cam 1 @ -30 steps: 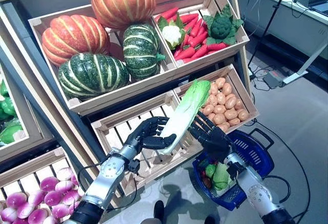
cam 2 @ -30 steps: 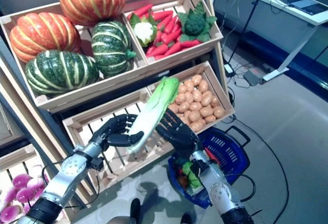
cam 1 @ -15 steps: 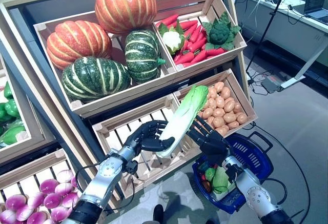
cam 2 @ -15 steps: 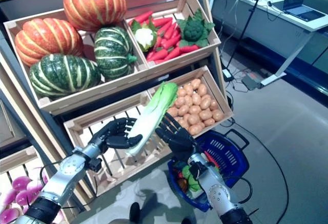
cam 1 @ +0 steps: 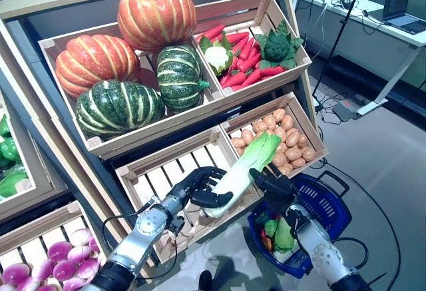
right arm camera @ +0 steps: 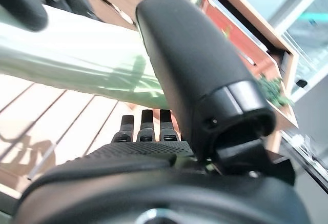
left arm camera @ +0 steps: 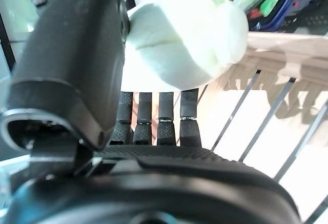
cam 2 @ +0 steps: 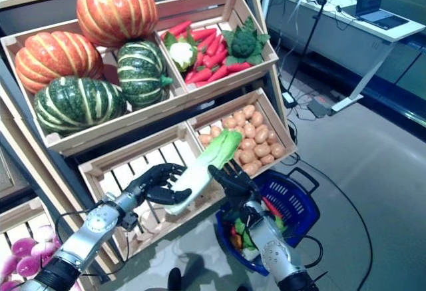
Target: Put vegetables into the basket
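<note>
Lowered since a sec ago: the cabbage (cam 1: 241, 173) sat higher up, its leafy tip up by the top of the potato crate (cam 1: 313, 131); now it's come down w/ both my hands and hangs in front of the empty slatted crate (cam 1: 160, 174), tip just reaching the potatoes (cam 1: 283, 148); my left hand (cam 1: 198, 188) grasps the white stem end, thumb over the top and fingers curled under it, clear in the left wrist view; my right hand (cam 1: 274, 183) is open beside the cabbage's middle on the other side, not gripping it; cabbage lies tilted btwn the two hands, stem low by my left, leaves high past my right; blue basket (cam 1: 329, 201) sits on the floor right below and behind my right hand, w/ some green and red veg already inside; cabbage is not in it yet, held above and to the left-hand side of it; well above both hands are the pumpkins (cam 1: 136, 58) in their crate, and the chillies (cam 1: 247, 54) w/ cauliflower (cam 1: 216, 54) and a dark green leafy head (cam 1: 276, 48) in the next one
</note>
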You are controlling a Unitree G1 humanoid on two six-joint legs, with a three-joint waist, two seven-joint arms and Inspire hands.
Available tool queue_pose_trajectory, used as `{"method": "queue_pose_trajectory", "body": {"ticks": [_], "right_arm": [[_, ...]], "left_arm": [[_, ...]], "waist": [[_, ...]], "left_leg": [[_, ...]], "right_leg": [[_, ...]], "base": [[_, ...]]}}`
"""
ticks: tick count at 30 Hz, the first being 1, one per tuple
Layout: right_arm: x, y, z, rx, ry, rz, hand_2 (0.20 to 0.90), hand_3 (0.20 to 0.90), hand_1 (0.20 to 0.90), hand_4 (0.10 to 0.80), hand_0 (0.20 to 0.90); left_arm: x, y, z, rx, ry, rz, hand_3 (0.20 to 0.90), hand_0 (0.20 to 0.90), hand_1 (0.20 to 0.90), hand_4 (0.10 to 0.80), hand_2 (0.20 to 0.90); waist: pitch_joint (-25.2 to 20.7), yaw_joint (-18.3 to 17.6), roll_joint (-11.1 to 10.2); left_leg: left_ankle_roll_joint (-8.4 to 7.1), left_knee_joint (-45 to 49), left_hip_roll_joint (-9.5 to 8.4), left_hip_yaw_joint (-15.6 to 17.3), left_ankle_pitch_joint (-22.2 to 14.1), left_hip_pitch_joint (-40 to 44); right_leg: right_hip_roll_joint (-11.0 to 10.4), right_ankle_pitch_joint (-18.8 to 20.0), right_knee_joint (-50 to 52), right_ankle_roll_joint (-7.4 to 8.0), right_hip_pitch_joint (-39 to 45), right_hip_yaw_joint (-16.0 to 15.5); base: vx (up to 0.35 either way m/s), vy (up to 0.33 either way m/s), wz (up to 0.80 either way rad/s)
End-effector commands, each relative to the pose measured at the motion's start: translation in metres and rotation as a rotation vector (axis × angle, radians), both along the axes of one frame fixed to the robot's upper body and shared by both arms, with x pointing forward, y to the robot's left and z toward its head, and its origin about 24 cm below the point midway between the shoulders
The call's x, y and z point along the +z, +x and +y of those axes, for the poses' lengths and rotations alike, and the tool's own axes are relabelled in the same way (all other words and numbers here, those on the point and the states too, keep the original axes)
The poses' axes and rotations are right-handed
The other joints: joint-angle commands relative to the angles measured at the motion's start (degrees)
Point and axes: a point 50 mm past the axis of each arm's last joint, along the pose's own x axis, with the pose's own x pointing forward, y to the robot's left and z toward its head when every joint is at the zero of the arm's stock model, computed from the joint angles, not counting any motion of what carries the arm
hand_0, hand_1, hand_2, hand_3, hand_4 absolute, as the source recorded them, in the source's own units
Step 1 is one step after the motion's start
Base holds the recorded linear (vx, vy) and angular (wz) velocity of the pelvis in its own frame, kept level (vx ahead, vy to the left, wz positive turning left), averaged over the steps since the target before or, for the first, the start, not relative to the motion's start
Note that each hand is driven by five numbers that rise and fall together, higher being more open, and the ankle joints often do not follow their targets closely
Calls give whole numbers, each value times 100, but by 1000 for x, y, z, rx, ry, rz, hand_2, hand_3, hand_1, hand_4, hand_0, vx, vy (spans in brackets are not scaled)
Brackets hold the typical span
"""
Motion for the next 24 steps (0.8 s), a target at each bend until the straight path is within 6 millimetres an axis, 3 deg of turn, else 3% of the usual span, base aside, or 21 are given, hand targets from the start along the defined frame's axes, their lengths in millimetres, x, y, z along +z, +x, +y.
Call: {"method": "queue_pose_trajectory", "body": {"ticks": [1, 12, 21, 24], "right_arm": [[57, 33, 1, -108, 101, -255, 900, 900, 900, 800, 900], [73, 30, 24, 184, 213, -381, 900, 900, 900, 800, 900], [64, 17, 45, 478, 232, -352, 900, 900, 900, 800, 900], [65, 18, 46, 492, 244, -364, 900, 900, 900, 800, 900]], "left_arm": [[45, 23, -13, -82, -19, -244, 300, 300, 300, 400, 300], [45, 22, -15, -144, -5, -226, 300, 300, 300, 400, 300], [45, 20, -16, -194, 4, -219, 300, 300, 300, 400, 300], [44, 20, -18, -211, 3, -212, 300, 300, 300, 400, 300]], "waist": [[-241, 90, -17], [-274, 126, -44], [-308, 167, -89], [-311, 176, -99]], "left_leg": [[-46, 39, 11, 69, -751, 344], [-76, 39, 36, 37, -742, 337], [-86, 39, 63, 54, -734, 340], [-96, 39, 73, 61, -722, 333]], "right_leg": [[-232, 330, 46, -16, -156, 6], [-232, 306, 62, -19, -150, -4], [-254, 294, 66, -1, -141, -46], [-261, 302, 65, 3, -145, -56]], "base": [[0, 0, 0], [0, 0, 0], [0, 0, 0], [0, 0, 0]]}}
